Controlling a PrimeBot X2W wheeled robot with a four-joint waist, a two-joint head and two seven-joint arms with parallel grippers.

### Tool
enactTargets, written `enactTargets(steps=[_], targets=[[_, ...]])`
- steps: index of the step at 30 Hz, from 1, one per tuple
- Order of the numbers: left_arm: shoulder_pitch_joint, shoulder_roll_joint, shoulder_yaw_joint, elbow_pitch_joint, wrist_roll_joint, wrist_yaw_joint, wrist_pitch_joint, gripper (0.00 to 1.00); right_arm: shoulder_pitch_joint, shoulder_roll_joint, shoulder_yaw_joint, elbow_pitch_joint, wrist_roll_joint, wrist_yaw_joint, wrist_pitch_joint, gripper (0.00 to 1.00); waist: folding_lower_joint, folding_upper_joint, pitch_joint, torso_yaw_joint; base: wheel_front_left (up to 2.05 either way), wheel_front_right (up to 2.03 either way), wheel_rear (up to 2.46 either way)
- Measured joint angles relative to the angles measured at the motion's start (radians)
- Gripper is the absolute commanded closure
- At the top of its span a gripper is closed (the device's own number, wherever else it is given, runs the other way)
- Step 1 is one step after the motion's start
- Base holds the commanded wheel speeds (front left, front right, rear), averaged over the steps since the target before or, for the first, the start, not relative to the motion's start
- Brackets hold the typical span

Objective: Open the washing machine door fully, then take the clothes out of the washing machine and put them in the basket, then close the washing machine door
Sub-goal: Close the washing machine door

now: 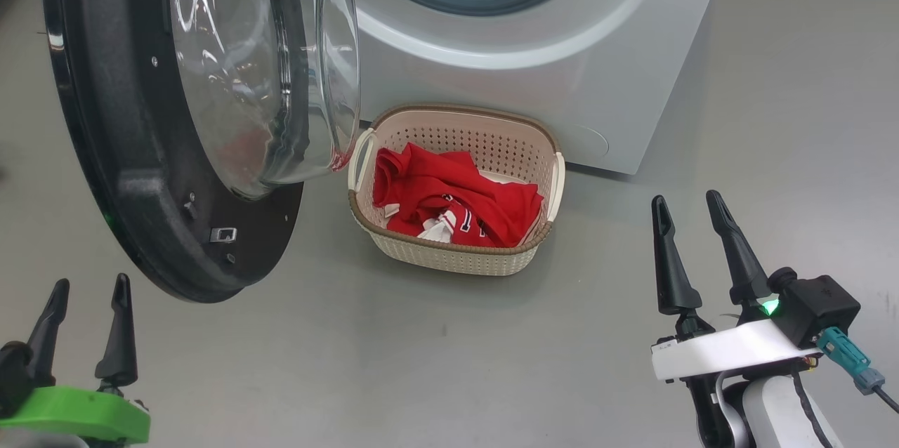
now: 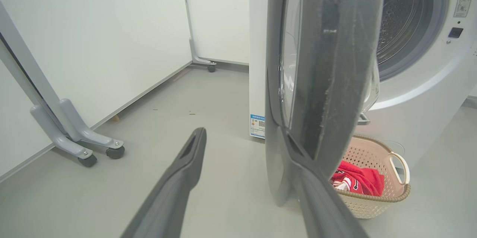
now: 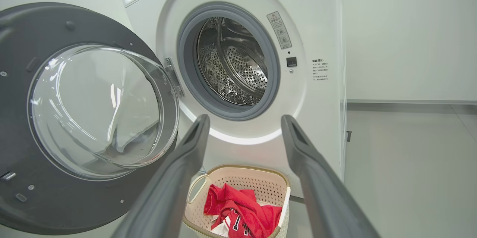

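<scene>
The washing machine (image 1: 562,69) stands at the back with its door (image 1: 126,153) swung wide to the left, the glass bowl (image 1: 260,69) bulging toward the basket. The steel drum (image 3: 234,66) looks bare inside. The cream basket (image 1: 456,121) sits on the floor before the machine with the red clothes (image 1: 449,199) piled in it. My left gripper (image 1: 91,284) is open at the lower left, just below the door's rim and apart from it. My right gripper (image 1: 685,199) is open and holds nothing, right of the basket. In the left wrist view the door (image 2: 324,81) is edge-on.
The grey floor (image 1: 421,350) spreads around the basket. White partition panels on castor feet (image 2: 74,144) stand to the left of the machine. A blue label (image 2: 257,126) is stuck low on the machine's side.
</scene>
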Motion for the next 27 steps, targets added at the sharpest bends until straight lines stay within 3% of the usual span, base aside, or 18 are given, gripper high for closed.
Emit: enactTargets(steps=[27], targets=[[-0.003,0.014,-0.025,0.038,0.000,0.000,-0.022,0.00,0.000,0.000,0.002,0.000,0.007,-0.007,0.000,0.00,0.0000,0.0000,-0.009,0.001,0.00,0.00,0.00]])
